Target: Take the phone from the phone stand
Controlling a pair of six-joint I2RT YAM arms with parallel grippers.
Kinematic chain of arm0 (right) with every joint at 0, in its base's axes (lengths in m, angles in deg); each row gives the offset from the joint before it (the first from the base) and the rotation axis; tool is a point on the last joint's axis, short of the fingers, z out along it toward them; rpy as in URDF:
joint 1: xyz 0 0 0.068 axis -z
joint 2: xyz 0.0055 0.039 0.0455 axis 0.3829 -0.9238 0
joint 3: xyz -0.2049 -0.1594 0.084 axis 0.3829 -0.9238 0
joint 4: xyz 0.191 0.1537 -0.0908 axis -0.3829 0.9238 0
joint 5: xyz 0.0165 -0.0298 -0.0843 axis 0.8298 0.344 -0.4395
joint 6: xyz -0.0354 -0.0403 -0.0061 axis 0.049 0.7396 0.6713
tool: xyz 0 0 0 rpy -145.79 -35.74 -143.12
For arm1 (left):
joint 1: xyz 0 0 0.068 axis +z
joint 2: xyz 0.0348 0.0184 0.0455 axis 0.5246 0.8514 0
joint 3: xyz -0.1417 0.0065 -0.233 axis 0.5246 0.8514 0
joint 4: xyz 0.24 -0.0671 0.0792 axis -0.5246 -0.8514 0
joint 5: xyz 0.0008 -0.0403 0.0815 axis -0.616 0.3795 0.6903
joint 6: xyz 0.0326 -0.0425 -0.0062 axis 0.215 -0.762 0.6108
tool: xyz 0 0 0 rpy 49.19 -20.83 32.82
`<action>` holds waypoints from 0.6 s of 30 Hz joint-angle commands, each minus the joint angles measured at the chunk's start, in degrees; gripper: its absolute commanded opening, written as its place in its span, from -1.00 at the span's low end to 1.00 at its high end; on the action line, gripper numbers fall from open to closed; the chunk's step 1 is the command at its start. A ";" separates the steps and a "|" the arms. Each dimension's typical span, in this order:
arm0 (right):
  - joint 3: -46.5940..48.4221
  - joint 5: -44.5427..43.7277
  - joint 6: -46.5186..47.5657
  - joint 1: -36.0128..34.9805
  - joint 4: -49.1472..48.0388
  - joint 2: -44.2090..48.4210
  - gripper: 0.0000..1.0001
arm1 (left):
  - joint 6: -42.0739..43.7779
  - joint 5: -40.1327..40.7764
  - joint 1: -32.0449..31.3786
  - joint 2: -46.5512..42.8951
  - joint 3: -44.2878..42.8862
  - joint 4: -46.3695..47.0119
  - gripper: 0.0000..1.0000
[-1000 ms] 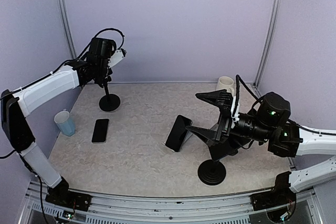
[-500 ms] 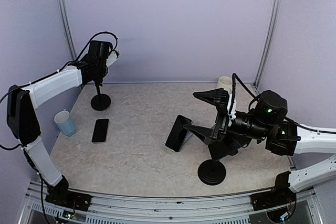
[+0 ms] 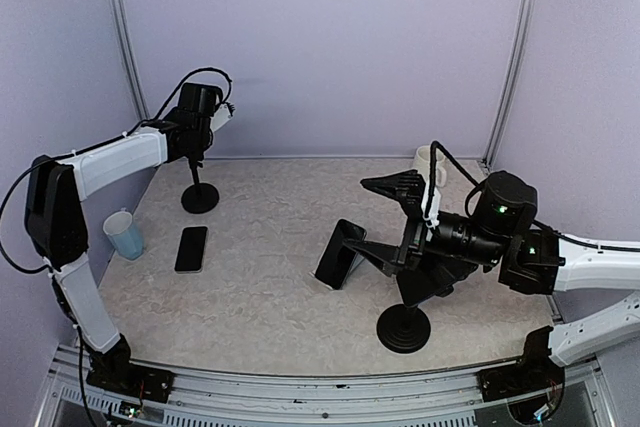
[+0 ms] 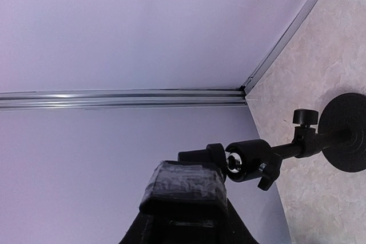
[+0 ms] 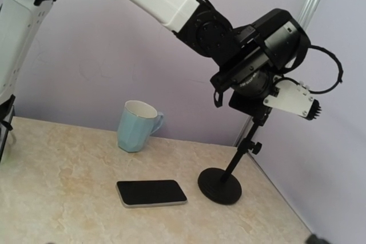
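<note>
The left claw (image 3: pixel 201 150) is pinching shut on the far phone stand (image 3: pixel 200 198) while the right claw (image 3: pixel 363 215) is gaping wide and empty high up, well clear of the phone (image 3: pixel 340 254), which is leaning on the table (image 3: pixel 270 297), probably light, stiff and slick, so gripping its long edges looks safest.

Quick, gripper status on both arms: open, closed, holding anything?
Left gripper: closed on the top of the phone stand.
Right gripper: open wide, holding nothing, high above the table.
</note>
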 commanded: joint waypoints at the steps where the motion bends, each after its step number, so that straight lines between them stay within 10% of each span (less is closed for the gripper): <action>1: 2.03 0.95 -0.20 0.78 -0.65 -0.68 0.87 | -1.23 0.93 0.48 -1.26 -1.38 5.10 -0.34; 18: 2.63 1.43 -0.29 0.85 -0.95 -0.30 0.87 | -10.88 -2.84 -1.95 -5.25 0.54 -8.59 0.93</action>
